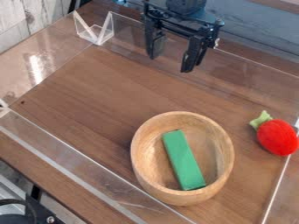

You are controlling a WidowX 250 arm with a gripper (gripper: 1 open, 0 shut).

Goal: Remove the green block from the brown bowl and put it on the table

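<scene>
The green block (184,160) lies inside the brown bowl (146,169), slanting from eleven o'clock to five o'clock across its floor. The bowl sits on the table (100,105), toward six o'clock in the view. Just beside the bowl, at about two o'clock from it, is a red strawberry-like toy (277,137), its green leaves pointing to roughly eleven o'clock. Well apart from the bowl, toward twelve o'clock, the gripper (173,59) hangs with its dark fingers spread wide and nothing between them. A clear wire-edged holder (94,29) stands at eleven o'clock, near the table's far edge.
</scene>
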